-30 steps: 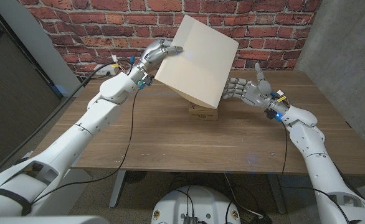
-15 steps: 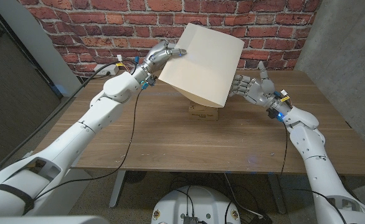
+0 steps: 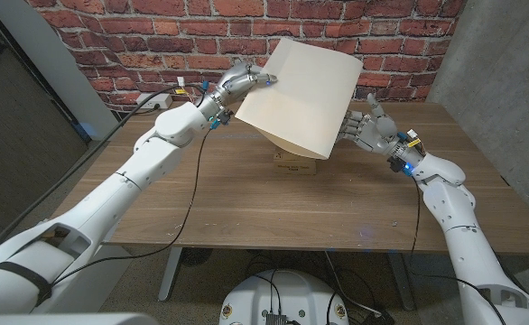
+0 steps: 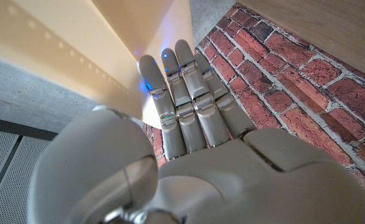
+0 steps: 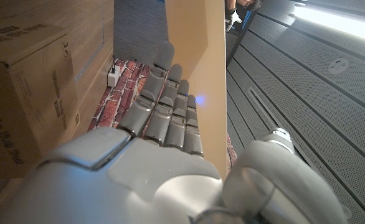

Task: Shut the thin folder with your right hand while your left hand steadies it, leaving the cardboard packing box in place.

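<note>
Folder (image 3: 305, 95) first: the thin tan folder sits tilted above the table, raised off the wood, its lower edge over the small cardboard packing box (image 3: 296, 165) that stands on the wooden table (image 3: 246, 208) near the middle, toward the brick wall (image 3: 156, 36).

My left hand (image 3: 244, 81) is up at the middle of the folder's edge on my left side. In the head view my hand reaches that edge; in the left wrist view my fingers (image 4: 182, 93) lie straight and close together along the folder's pale sheet (image 4: 76, 43), which runs off past them. I cannot tell from either view whether my thumb closes on the sheet, so whether I grip it or only press against it stays unclear.

My right hand (image 3: 366, 129) is at the folder's lower edge on my right side, palm turned toward the folder, thumb raised and apart from the rest. In the right wrist view my fingers (image 5: 167, 99) reach out side by side, laid against the flat face of the folder (image 5: 198, 74), with its thin edge running beside them; nothing is pinched there. The box (image 5: 27, 93) shows just beside my hand in that view, its printed side facing me, apart from my fingers.
</note>
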`<state>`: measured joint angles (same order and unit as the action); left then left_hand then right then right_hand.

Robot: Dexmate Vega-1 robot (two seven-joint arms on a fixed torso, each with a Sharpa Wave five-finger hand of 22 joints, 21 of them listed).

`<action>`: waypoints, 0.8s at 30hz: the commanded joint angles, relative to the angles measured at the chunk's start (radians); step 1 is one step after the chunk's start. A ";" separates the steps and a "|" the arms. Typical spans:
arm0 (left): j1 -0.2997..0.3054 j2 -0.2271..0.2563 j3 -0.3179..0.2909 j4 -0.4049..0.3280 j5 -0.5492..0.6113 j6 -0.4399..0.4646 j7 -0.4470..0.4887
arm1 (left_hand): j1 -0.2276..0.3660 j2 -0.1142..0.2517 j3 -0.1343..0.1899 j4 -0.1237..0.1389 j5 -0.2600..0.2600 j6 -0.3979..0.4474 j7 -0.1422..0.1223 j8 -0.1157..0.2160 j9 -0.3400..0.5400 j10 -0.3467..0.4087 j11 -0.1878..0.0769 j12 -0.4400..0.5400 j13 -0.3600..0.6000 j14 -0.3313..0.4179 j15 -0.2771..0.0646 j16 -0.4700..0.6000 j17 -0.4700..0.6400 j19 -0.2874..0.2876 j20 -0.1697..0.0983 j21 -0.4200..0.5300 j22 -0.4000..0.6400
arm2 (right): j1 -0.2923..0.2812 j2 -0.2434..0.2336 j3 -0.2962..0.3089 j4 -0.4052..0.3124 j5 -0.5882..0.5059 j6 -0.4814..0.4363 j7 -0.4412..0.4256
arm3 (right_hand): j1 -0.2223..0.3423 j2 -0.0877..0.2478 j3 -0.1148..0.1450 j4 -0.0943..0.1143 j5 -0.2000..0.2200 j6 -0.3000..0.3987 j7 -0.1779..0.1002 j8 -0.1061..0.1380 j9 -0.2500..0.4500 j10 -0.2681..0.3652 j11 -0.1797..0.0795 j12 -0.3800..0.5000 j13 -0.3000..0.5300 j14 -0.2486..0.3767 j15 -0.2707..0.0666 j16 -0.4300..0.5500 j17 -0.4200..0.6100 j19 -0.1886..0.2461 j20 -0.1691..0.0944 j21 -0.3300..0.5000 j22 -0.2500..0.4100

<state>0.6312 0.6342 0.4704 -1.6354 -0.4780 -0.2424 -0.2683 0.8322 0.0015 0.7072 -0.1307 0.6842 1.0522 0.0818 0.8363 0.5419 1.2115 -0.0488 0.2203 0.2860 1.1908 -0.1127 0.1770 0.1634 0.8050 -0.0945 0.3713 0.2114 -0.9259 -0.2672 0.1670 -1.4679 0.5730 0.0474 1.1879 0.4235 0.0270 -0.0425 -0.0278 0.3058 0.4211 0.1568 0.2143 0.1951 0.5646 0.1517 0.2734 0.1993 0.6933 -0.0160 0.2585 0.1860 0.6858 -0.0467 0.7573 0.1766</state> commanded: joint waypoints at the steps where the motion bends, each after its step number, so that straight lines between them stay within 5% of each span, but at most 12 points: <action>1: -0.019 0.023 0.027 -0.046 0.060 0.056 0.025 | 0.000 0.003 0.010 -0.002 0.000 -0.002 0.007 0.000 0.002 -0.018 -0.038 -0.005 0.004 -0.050 -0.049 0.003 0.002 -0.007 -0.024 0.005 0.004 | -0.018 -0.062 -0.029 -0.042 -0.079 -0.015 -0.060 | 0.012 0.002 -0.001 -0.003 -0.008 -0.003 0.014 -0.003 0.003 0.018 -0.005 0.002 0.000 0.023 0.005 0.003 0.002 0.018 0.010 0.001 0.004; 7: -0.027 0.034 0.037 -0.070 0.089 0.089 0.034 | -0.002 0.003 0.014 -0.002 -0.001 -0.002 0.008 0.001 0.002 -0.021 -0.035 -0.007 0.003 -0.051 -0.049 0.003 0.002 -0.009 -0.023 0.008 0.004 | -0.030 -0.078 -0.039 -0.065 -0.091 -0.026 -0.095 | 0.021 0.015 0.004 -0.005 -0.021 0.018 0.013 0.002 0.004 0.045 -0.008 0.009 0.000 0.049 0.001 0.006 0.003 0.035 0.011 0.000 0.004; 16: -0.039 0.046 0.054 -0.090 0.122 0.117 0.029 | -0.007 0.007 0.022 0.000 -0.004 -0.015 0.009 -0.005 0.000 -0.038 -0.032 -0.017 -0.001 -0.070 -0.047 -0.002 0.002 -0.022 -0.024 0.011 0.005 | -0.039 -0.056 -0.035 -0.072 -0.043 -0.029 -0.106 | 0.103 0.072 0.049 -0.039 -0.062 0.094 -0.018 0.021 0.005 0.133 -0.043 0.030 0.000 0.151 -0.051 0.021 0.002 0.081 -0.053 0.002 0.008; 24: -0.043 0.041 0.065 -0.096 0.143 0.122 0.032 | -0.010 0.009 0.025 0.001 -0.007 -0.023 0.006 -0.008 0.000 -0.044 -0.032 -0.020 -0.005 -0.077 -0.047 -0.002 0.002 -0.031 -0.025 0.013 0.005 | -0.050 -0.053 -0.028 -0.087 -0.033 -0.021 -0.108 | 0.109 0.074 0.051 -0.044 -0.078 0.114 -0.027 0.022 0.006 0.170 -0.055 0.038 0.001 0.190 -0.075 0.025 0.003 0.112 -0.074 0.012 0.010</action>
<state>0.5977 0.6746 0.5186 -1.7163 -0.3641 -0.1381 -0.2367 0.8166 0.0071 0.7226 -0.1297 0.6769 1.0388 0.0845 0.8279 0.5423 1.2041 -0.0487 0.2065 0.2784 1.1654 -0.1129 0.1770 0.1634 0.7782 -0.0855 0.3782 0.2113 -0.9618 -0.3233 0.1335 -1.5356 0.5209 0.0258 1.0912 0.5248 0.1020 0.0047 -0.0662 0.2322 0.5211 0.1314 0.2267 0.1985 0.7213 0.0956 0.3045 0.1995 0.8721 -0.0905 0.2776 0.1861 0.7879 -0.0873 0.7630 0.1842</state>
